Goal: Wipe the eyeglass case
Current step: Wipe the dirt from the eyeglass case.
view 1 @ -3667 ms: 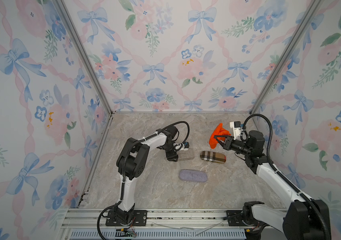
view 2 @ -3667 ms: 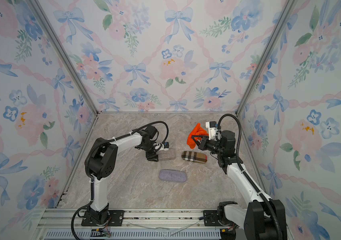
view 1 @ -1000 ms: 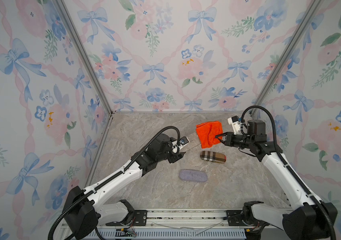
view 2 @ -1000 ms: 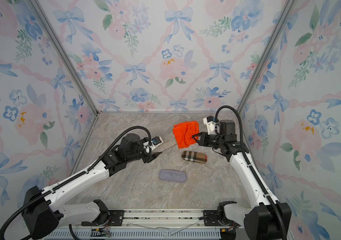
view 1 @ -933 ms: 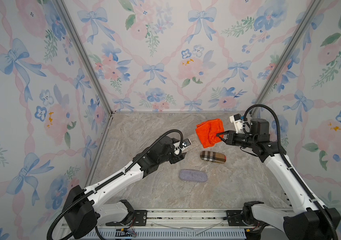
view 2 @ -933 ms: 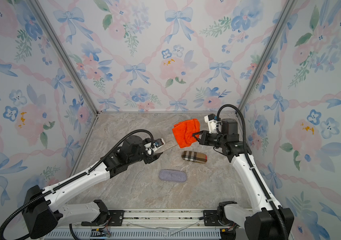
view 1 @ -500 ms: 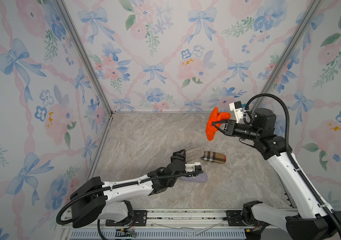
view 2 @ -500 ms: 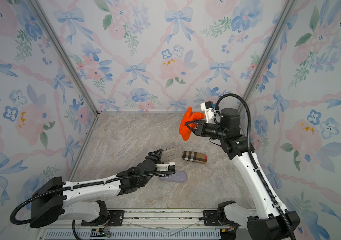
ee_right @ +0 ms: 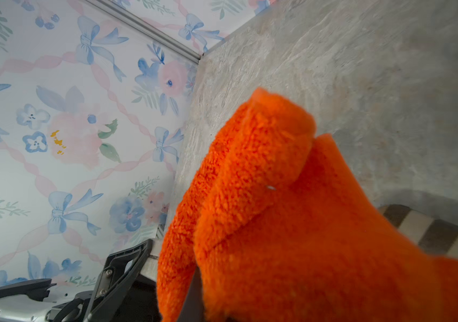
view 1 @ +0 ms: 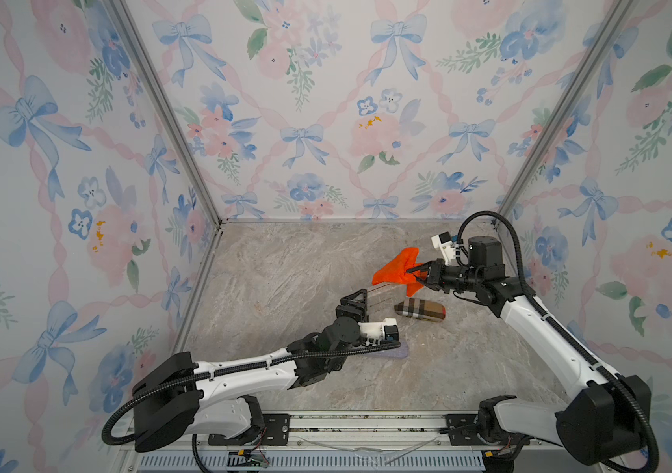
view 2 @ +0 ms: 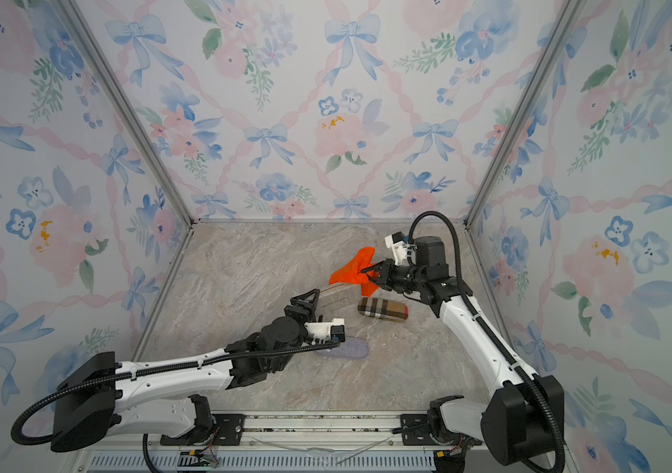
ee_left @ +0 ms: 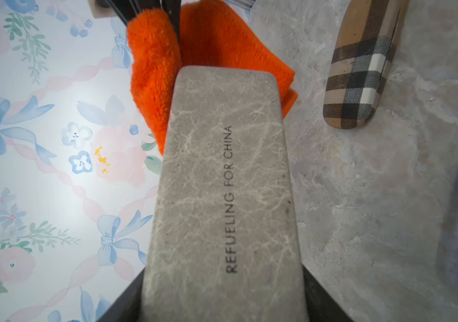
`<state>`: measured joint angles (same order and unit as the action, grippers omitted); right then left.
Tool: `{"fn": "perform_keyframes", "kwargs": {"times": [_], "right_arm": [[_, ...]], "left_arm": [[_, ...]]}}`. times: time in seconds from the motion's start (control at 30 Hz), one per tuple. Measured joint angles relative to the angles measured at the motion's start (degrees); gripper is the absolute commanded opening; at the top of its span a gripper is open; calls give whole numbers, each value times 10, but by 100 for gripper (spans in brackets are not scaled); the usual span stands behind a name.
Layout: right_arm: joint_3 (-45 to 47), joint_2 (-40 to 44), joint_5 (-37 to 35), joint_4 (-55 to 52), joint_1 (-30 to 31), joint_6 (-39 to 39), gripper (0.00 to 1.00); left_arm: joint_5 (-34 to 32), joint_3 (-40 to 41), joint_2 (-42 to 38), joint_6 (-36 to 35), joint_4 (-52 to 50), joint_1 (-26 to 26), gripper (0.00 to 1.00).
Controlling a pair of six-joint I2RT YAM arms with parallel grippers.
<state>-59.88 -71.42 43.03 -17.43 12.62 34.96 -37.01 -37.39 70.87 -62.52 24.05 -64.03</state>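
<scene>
The left gripper (view 1: 355, 302) grips the grey eyeglass case (ee_left: 222, 195) aloft mid-scene, just left of the orange cloth (view 1: 392, 268) pinched by the right gripper (view 1: 419, 272); best sweep the cloth flat along its broad face, case steady.

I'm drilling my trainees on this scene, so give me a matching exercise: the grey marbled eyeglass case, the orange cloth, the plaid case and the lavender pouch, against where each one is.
Things
1. grey marble-patterned hard eyeglass case
2. orange fluffy cloth
3. tan plaid oblong eyeglass case
4. lavender flat fabric pouch

Places
A. lying on the table, partly hidden by the left arm
B. pinched in the right end effector
C. lying on the table, untouched
D. held off the table by the left end effector

Pairs: 1-D, 2-B, 3-C, 4-A
</scene>
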Motion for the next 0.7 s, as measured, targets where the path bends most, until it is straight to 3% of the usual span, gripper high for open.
{"fn": "perform_keyframes", "kwargs": {"times": [0.4,0.57,0.7], "right_arm": [[-24,-24,-4,39,133,24,0],[-49,-25,-7,-18,122,-17,0],[-52,-10,-6,-83,73,-69,0]], "left_arm": [[-1,0,0,-5,10,-1,26],[0,0,0,-5,16,-1,27],[0,2,1,-9,10,-1,27]]}}
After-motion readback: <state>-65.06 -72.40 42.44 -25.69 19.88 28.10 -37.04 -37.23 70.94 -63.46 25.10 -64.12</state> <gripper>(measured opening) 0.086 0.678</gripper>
